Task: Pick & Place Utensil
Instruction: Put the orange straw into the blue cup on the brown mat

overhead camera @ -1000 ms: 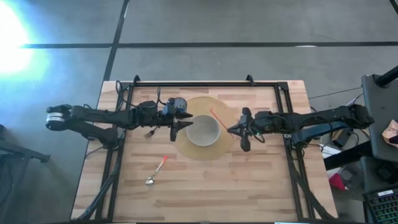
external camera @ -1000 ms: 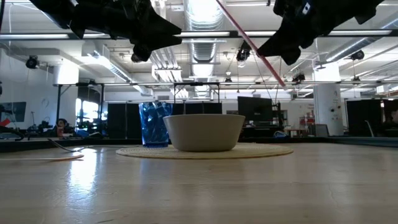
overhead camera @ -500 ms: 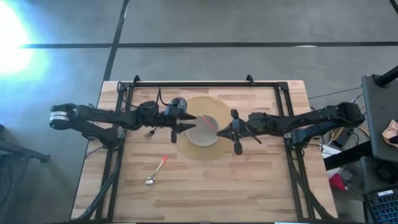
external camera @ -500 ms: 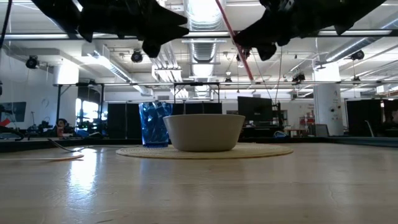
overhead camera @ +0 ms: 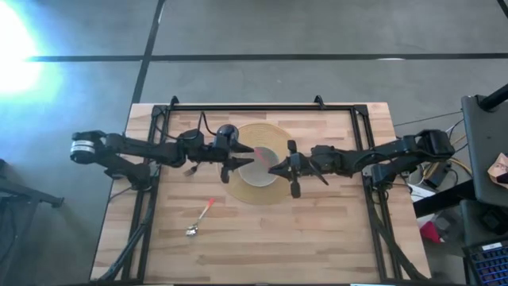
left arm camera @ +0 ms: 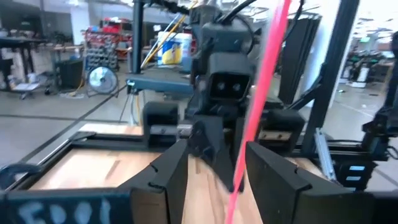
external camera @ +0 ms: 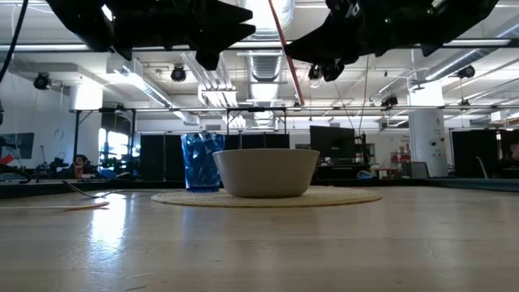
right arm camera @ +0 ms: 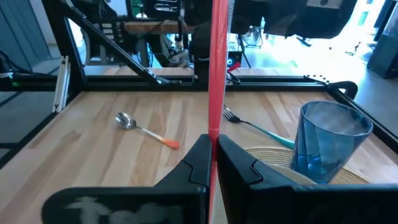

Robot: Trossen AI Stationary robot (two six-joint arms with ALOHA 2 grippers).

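High view. The two arms meet over the round woven mat [overhead camera: 258, 164] at the middle of the wooden table [overhead camera: 317, 238]. The left gripper [overhead camera: 238, 163] and right gripper [overhead camera: 274, 167] face each other above the white bowl [overhead camera: 260, 171], which they partly cover. The red utensil [overhead camera: 264, 155] shows only as a faint streak between them. A spoon with an orange handle [overhead camera: 201, 217] lies well apart on bare wood nearer the table's front edge. A fork lies beside the left arm.

Low view. The bowl [external camera: 266, 173] stands on the mat [external camera: 340, 197] with a blue tumbler [external camera: 199, 161] just behind it. Both grippers are cut off by the upper edge; the thin red utensil [external camera: 285, 53] slants down from the right gripper [external camera: 324, 65], its lower tip above the bowl and not touching it.

Left wrist view. The left arm's own fingers [left arm camera: 273, 180] stand wide apart with nothing gripped; the red utensil [left arm camera: 258, 112] passes between them, blurred, in front of the right arm.

Right wrist view. The right arm's own fingers [right arm camera: 196, 165] are closed on the red utensil [right arm camera: 217, 68], which rises straight up and is cut off at the picture's edge. Beyond lie the spoon [right arm camera: 146, 129], a fork with a teal handle [right arm camera: 255, 127] and the tumbler [right arm camera: 329, 143].
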